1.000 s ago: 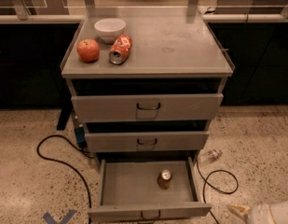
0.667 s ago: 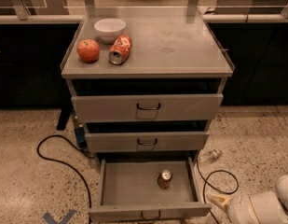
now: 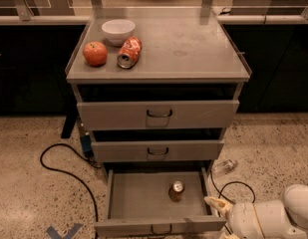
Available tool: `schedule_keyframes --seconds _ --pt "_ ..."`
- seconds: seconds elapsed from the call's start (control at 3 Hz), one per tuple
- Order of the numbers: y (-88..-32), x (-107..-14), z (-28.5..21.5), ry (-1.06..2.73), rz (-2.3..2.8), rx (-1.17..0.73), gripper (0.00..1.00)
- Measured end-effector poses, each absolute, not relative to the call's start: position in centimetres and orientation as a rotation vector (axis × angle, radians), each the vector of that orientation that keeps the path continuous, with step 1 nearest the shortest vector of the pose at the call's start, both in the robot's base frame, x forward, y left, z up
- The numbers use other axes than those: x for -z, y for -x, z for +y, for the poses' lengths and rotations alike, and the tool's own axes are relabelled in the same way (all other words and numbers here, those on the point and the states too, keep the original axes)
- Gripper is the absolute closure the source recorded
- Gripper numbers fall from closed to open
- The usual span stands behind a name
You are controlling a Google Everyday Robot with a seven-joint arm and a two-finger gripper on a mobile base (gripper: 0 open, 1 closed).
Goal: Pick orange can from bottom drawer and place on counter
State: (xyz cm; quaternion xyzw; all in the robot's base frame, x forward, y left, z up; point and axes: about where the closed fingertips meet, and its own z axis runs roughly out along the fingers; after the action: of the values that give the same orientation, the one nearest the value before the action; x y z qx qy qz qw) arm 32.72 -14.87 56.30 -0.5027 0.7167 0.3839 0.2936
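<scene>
The orange can (image 3: 176, 191) stands upright toward the right side of the bottom drawer (image 3: 128, 195), which is pulled wide open. My gripper (image 3: 216, 204) reaches in from the lower right on a white arm (image 3: 265, 219). Its tip sits just outside the drawer's right front corner, to the right of the can and apart from it. The counter (image 3: 188, 46) is the pale grey cabinet top above the three drawers.
On the counter's left stand a white bowl (image 3: 118, 30), an apple (image 3: 94, 53) and a dented red-and-white can (image 3: 129, 52) lying on its side. The two upper drawers stand slightly open. A black cable (image 3: 56, 161) and a clear bottle (image 3: 224, 166) lie on the floor.
The white arm and gripper have moved in from the lower right corner, leftward to the drawer's right front corner. The can and drawers have not moved.
</scene>
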Motion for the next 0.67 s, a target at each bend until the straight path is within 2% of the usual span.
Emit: schedule_keyframes --seconds 0.33,0.67 --pt "-32.3 -55.1 -14.6 1.351 1.915 -0.974 0.00" --pt "-36.1 -50.7 -14.6 1.286 1.963 -0.901 0.00"
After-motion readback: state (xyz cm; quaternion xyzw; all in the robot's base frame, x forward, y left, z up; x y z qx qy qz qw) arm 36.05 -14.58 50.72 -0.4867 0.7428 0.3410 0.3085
